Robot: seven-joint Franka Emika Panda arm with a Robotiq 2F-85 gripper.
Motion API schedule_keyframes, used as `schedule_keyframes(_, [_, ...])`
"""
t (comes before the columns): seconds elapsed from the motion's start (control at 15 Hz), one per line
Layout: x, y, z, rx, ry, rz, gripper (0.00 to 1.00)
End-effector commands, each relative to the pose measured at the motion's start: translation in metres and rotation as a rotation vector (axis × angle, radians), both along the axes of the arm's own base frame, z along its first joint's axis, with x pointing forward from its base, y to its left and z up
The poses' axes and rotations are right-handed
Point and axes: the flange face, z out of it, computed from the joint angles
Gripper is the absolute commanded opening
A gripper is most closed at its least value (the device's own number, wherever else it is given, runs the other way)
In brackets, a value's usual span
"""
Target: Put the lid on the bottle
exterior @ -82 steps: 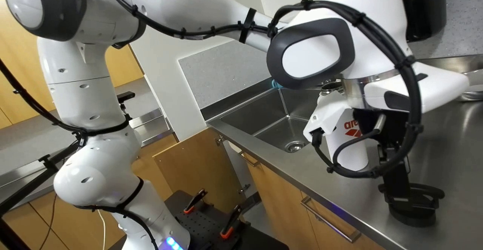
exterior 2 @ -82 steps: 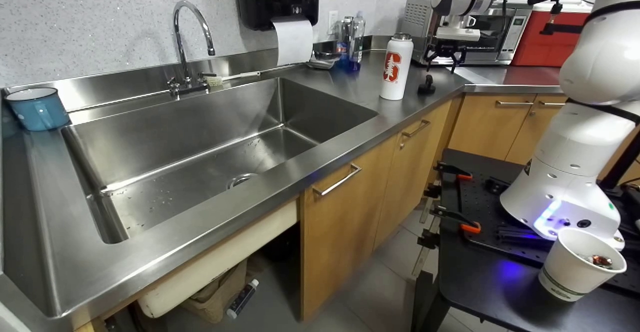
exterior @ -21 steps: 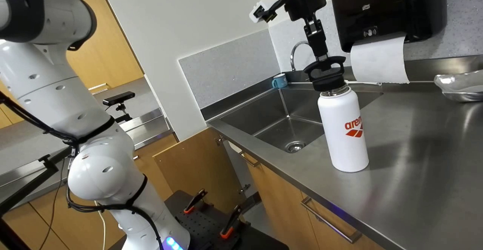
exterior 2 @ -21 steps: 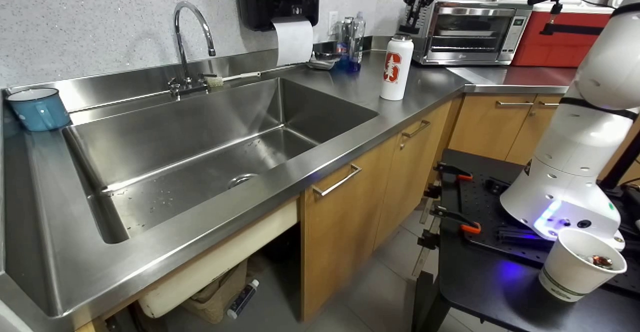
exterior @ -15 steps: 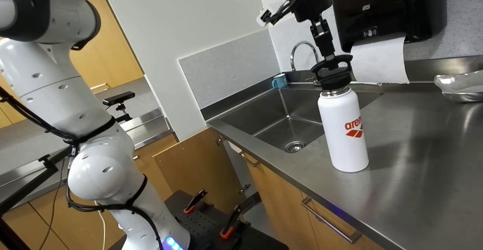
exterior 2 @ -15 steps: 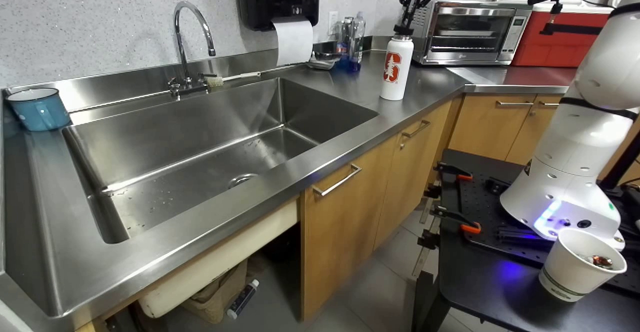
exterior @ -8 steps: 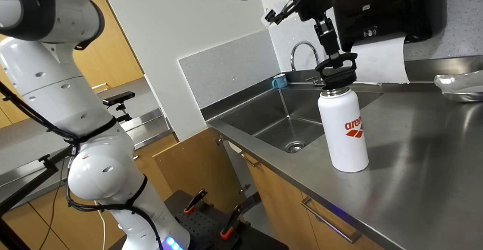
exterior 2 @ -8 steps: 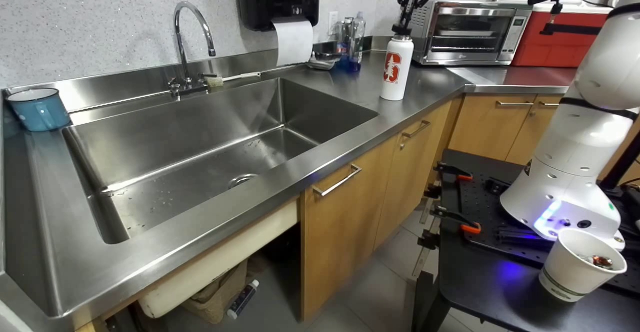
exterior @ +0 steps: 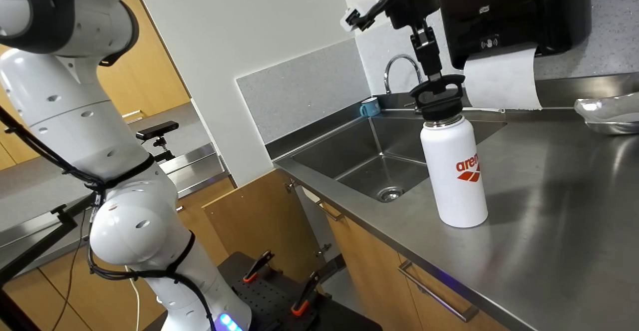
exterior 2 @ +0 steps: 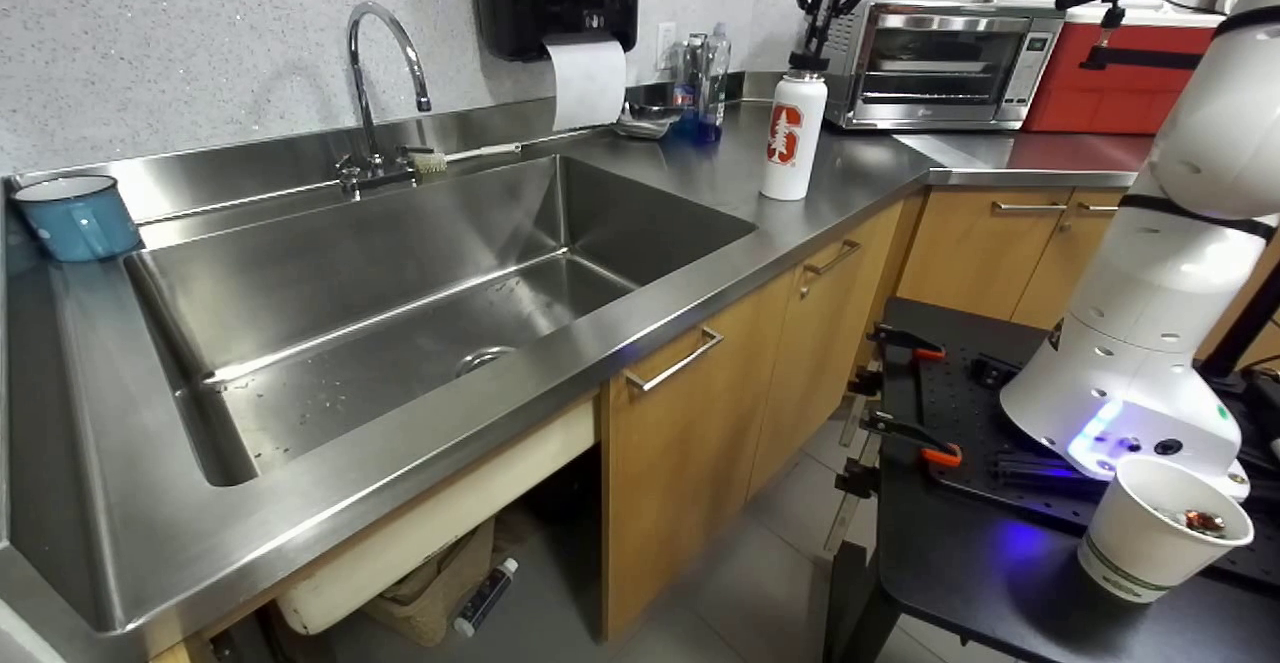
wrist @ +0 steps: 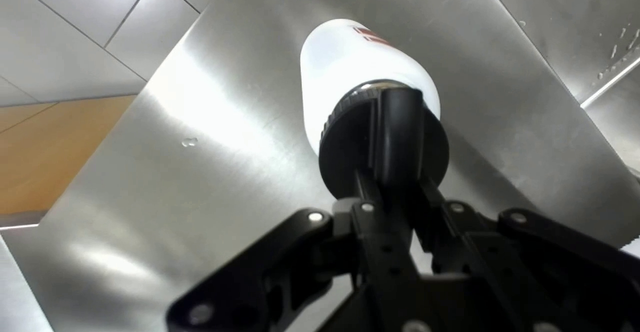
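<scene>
Lid [exterior: 441, 108] black, round, loop-handled.

Behind the long brushed-metal tabletop [exterior: 559, 206] runs a pale grey, flecked wall [exterior 2: 230, 43]; past the deep, rectangular stainless-steel sink [exterior 2: 380, 243], specks scattered on its bottom, I see a smooth white wall [exterior: 239, 26]. Honey-coloured wooden cabinet fronts [exterior 2: 690, 453] with silver bar handles [exterior 2: 682, 364] stand beneath the edge — one wooden door [exterior: 259, 216] hanging swung out on its hinges. Further down lies the grey tiled floor [wrist: 100, 16], dark joints between the tiles, and light glares off the metal in broad white streaks [wrist: 205, 101].
</scene>
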Motion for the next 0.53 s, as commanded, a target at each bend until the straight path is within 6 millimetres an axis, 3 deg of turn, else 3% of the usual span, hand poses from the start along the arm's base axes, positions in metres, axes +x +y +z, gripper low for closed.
schedule_keyframes(0.0, [0.0043, 0.0008, 0.0033, 0.01, 0.047, 0.0, 0.05])
schedule_keyframes(0.2, [0.0049, -0.0006, 0.0012, 0.008, 0.04, -0.001, 0.07])
schedule_keyframes(0.27, [0.0051, -0.0003, 0.0012, 0.006, 0.031, 0.003, 0.45])
schedule_keyframes(0.33, [0.0052, -0.0004, 0.0013, 0.004, 0.027, -0.003, 0.46])
schedule_keyframes(0.47, [0.0043, 0.0009, 0.0027, 0.006, 0.022, 0.003, 0.59])
